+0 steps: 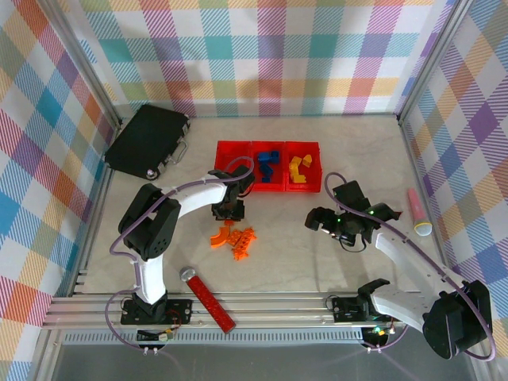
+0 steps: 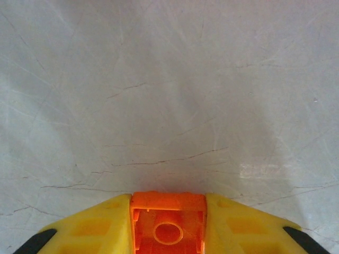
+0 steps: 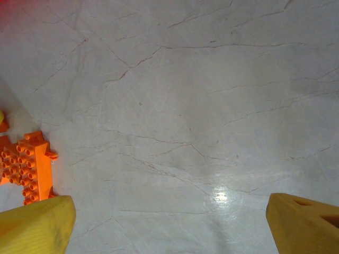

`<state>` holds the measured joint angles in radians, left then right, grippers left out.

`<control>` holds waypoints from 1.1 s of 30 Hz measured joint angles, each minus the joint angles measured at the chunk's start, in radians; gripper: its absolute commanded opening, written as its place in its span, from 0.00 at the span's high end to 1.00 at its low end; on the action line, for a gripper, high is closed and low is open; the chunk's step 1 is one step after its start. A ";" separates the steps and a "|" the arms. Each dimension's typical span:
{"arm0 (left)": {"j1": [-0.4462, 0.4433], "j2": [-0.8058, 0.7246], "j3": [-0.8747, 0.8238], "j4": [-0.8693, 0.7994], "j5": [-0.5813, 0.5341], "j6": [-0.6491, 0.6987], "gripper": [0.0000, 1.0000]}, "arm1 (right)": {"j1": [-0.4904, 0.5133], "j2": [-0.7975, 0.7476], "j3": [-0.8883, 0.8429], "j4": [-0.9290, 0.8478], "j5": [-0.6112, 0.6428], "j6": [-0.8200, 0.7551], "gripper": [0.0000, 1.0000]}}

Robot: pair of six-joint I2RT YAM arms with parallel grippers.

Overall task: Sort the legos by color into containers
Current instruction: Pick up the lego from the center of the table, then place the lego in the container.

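My left gripper pinched one orange brick tight, hovering just short of the red bins (blue legos and yellow legos lay inside them). My right gripper hung spread wide, the loose orange legos on the table off to one side.

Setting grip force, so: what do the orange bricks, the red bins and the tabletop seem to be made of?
Orange bricks: hard moulded plastic, glossy, with crisp studs. Red bins: likely similar plastic, bright with thin rigid walls. Tabletop: smooth, marble-patterned pale surface with a glare spot; possibly laminate or stone.
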<state>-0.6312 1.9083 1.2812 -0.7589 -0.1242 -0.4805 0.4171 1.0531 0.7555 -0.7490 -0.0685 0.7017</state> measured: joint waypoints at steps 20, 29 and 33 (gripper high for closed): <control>0.051 -0.099 0.398 -0.106 -0.064 0.079 0.68 | 0.000 0.008 0.032 -0.004 0.010 -0.015 0.07; 0.164 0.146 0.556 -0.031 -0.094 0.153 0.62 | 0.000 0.012 0.042 -0.029 0.020 -0.039 0.07; 0.177 0.230 0.577 -0.018 -0.073 0.167 0.50 | 0.000 0.000 0.043 -0.040 0.028 -0.042 0.07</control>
<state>-0.4545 2.1380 1.8584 -0.7773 -0.1974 -0.3130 0.4171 1.0534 0.7990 -0.7891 -0.0402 0.6598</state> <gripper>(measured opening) 0.454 0.932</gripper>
